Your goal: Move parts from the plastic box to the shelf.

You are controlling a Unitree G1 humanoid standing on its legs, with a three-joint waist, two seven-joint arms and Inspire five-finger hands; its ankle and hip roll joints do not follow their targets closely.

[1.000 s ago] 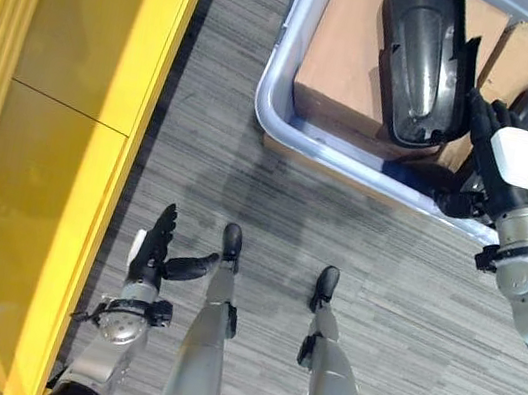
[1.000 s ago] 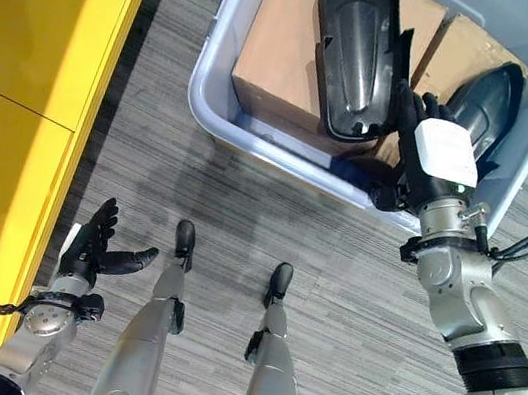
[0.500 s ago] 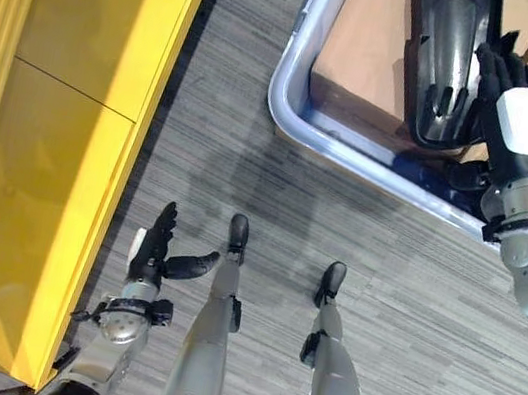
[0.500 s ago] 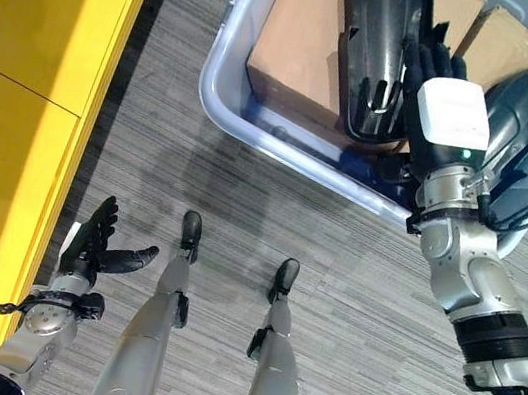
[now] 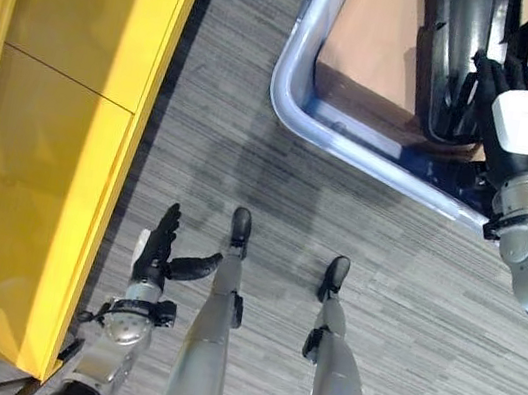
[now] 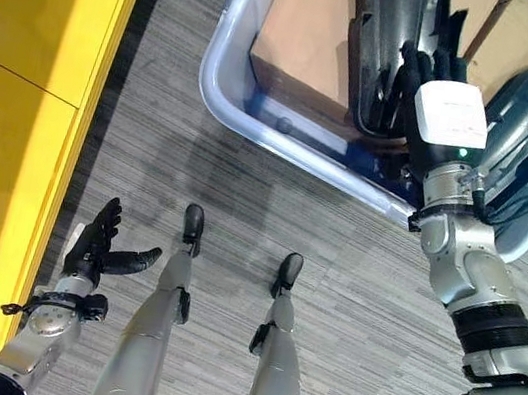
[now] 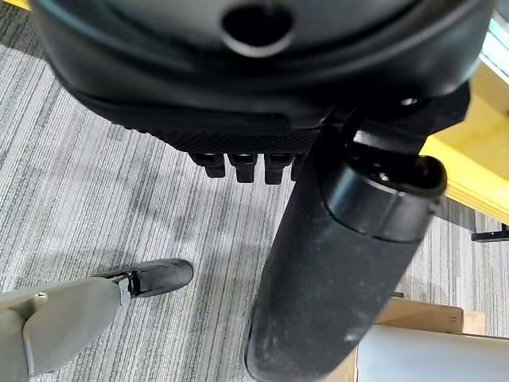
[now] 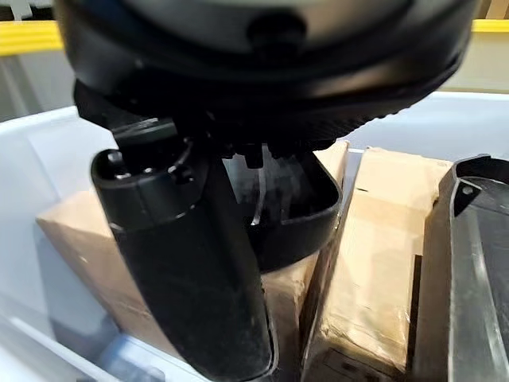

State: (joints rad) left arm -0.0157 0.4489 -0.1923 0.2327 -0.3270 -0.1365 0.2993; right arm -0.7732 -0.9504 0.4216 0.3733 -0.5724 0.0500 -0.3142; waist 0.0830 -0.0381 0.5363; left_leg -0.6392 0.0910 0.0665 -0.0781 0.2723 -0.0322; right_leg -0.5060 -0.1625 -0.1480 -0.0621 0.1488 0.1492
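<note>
A big yellow shelf (image 5: 54, 122) fills the left side of the frame. The floor is grey striped carpet (image 5: 272, 209).

At the upper right sits a pale blue plastic box (image 6: 223, 89) on cardboard. Inside it lie brown cardboard boxes (image 6: 300, 41). One long cardboard box (image 8: 390, 239) lies beside another, with a thin gap between them.

On top of the cardboard boxes rests a shiny black part (image 6: 387, 36), curved like a shell. A second black part (image 6: 527, 110) leans at the right end of the plastic box, near its wall.

The right robot hand (image 6: 436, 79) is in the upper right of the frame, reaching into the plastic box. Its fingers lie over the edge of the first black part. In the right wrist view the thumb (image 8: 199, 270) sticks out in front and the curved black part (image 8: 294, 215) sits just behind it. I cannot tell if the fingers hold the part tight.

The left robot hand (image 5: 156, 250) is at the lower left of the frame, next to the shelf. Its fingers are straight and its thumb (image 7: 342, 263) sticks out to the side. It holds nothing.
</note>
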